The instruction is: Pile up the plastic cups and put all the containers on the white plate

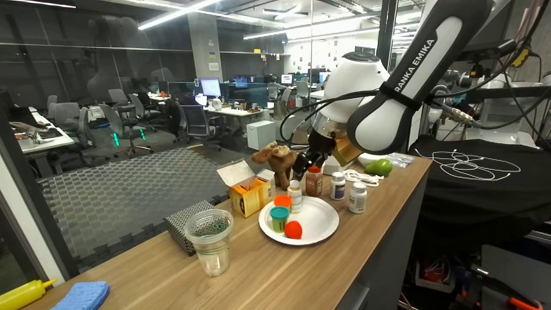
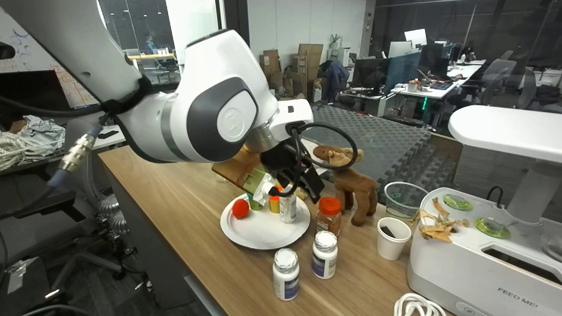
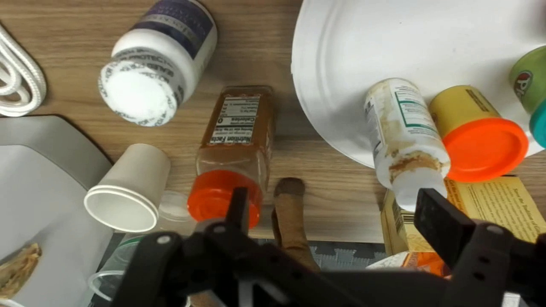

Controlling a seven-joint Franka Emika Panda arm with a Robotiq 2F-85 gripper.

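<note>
Spread wide apart, the fingers (image 3: 443, 232) of the gripper (image 3: 332, 207) stand empty; in both exterior views it hangs above the wooden counter (image 1: 258, 271), near a toy moose (image 1: 282, 165).

Along the counter from the left, in an exterior view, a yellow squeeze bottle (image 1: 23, 295) lies near a flat blue pad (image 1: 84, 297). Next comes an upright clear plastic cup (image 1: 211, 247), its rim layered; whether a second one is nested in it is hard to tell. Just behind it sits a dark patterned box (image 1: 178, 226). An open yellow box (image 1: 251, 198) holds orange packets.

To its right, the white plate (image 1: 316, 228) carries a teal-lidded pot (image 1: 279, 222), an orange-lidded pot (image 1: 282, 201), a rounded red item (image 1: 293, 230) and an upright white-capped bottle (image 1: 296, 201). Just off its rim, a red-capped jar (image 1: 314, 184) stands on the wood. Farther right come two white bottles (image 1: 357, 200), a coiled white cord (image 1: 366, 178) and a green fruit (image 1: 379, 167).

In an exterior view, another clear plastic cup (image 2: 399, 205) stands behind a paper cup (image 2: 390, 246), beside a white appliance (image 2: 465, 261) marked "FEED ME!"
</note>
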